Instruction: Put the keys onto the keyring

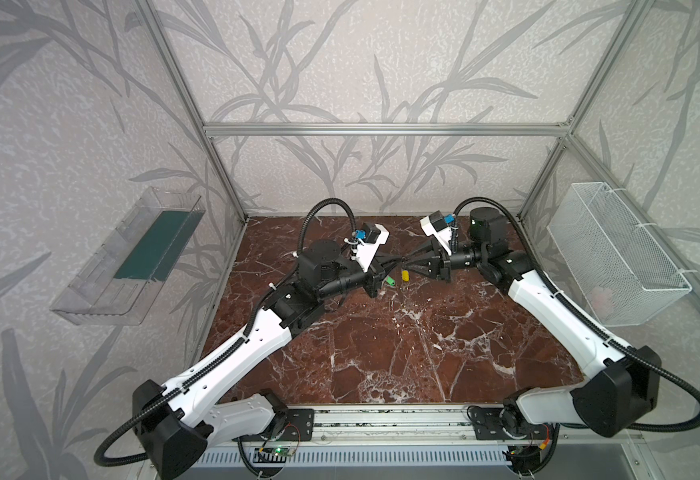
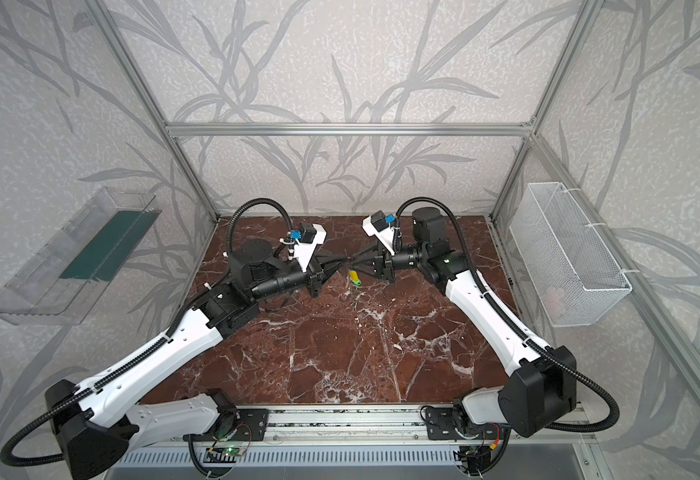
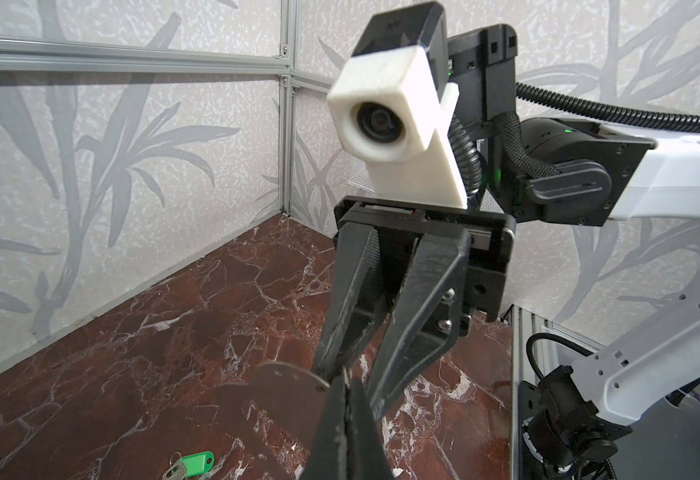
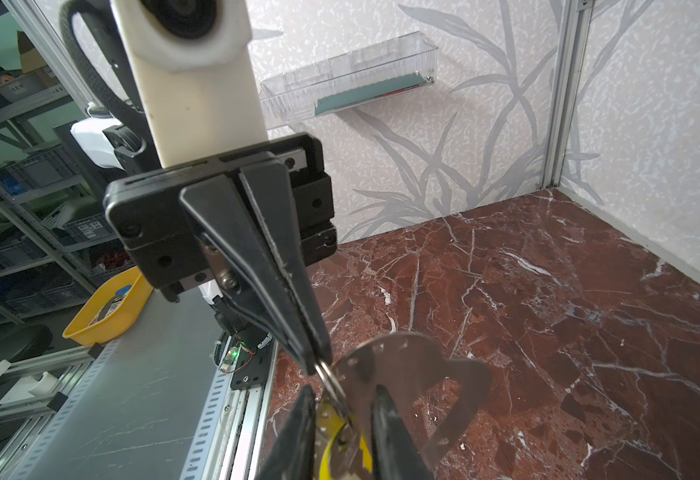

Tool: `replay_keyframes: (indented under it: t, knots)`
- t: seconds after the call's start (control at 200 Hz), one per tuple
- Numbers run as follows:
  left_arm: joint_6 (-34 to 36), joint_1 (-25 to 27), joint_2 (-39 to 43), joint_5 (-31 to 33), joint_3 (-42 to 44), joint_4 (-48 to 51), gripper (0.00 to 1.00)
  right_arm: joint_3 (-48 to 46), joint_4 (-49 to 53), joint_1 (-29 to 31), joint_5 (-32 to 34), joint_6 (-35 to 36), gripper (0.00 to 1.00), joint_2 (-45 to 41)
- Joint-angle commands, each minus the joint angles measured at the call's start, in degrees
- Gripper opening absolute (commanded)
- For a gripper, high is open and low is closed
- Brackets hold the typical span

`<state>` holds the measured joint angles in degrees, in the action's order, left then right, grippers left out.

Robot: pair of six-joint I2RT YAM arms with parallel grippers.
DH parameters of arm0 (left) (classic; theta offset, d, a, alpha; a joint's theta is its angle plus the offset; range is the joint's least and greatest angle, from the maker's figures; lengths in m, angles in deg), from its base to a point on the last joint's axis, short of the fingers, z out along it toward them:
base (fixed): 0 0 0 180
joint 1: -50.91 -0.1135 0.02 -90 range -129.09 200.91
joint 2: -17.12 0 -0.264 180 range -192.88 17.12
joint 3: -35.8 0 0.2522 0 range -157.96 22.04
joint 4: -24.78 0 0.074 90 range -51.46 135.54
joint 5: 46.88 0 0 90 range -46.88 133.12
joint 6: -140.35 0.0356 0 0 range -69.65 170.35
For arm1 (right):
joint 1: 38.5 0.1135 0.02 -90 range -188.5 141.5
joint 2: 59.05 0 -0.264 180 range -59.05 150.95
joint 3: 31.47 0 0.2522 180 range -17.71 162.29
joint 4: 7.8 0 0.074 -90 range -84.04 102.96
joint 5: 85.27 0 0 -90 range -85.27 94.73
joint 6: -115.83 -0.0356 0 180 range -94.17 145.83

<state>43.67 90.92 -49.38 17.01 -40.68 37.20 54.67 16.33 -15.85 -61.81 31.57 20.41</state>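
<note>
left gripper (image 3: 346,390) clamps the keyring (image 3: 290,384); my right gripper (image 4: 342,390) straddles the yellow key (image 1: 405,275), hold i cannot tell; green key (image 3: 192,462) lies loose.

Left arm (image 1: 232,365) and right arm (image 1: 547,303): white link shells, black joint housings, black corrugated cable conduits. Fingers (image 3: 350,307) black, tapered. Wrist-camera mounts white.

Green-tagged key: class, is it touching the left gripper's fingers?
Apart. The left wrist view shows the green-tagged key lying on the table, bare marble between it and the fingers of the left gripper.
</note>
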Motion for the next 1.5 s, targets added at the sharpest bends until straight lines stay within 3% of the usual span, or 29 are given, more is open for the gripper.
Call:
replay_keyframes:
  t: [0.0, 0.325, 0.765, 0.925, 1.005, 1.2, 1.5]
  knots:
    - [-0.4, -0.2, 1.5, -1.2, 0.5, -2.8, 0.00, 2.0, -1.0, 0.2, -0.7, -0.2, 0.20, 0.0]
    - [-0.3, -0.2, 0.9, -1.4, 0.4, -2.7, 0.00, 2.2, -2.6, 0.5, -1.0, -1.0, 0.00, -0.2]
    - [0.0, -0.2, 0.8, 1.1, 0.2, -1.2, 0.00, 1.6, -2.1, 0.5, 2.8, -0.5, 0.00, -1.4]
    - [-0.1, -0.2, 1.1, 2.1, 0.2, -1.1, 0.21, 2.1, 0.2, 0.5, 4.5, 0.8, 0.00, -1.3]
    - [-0.1, -0.2, 1.2, 2.6, 0.1, -0.8, 0.26, 2.1, 1.3, 0.5, 6.0, 1.6, 0.00, -1.4]
    - [2.7, -0.2, 2.1, 5.0, -2.3, 4.9, 0.28, 4.5, 8.0, 0.6, 9.5, 5.9, 0.00, -0.7]
    - [16.1, 0.9, 2.0, 11.9, -10.2, 20.4, 0.28, 14.8, 27.8, 0.7, 9.1, 18.7, 0.00, 3.5]
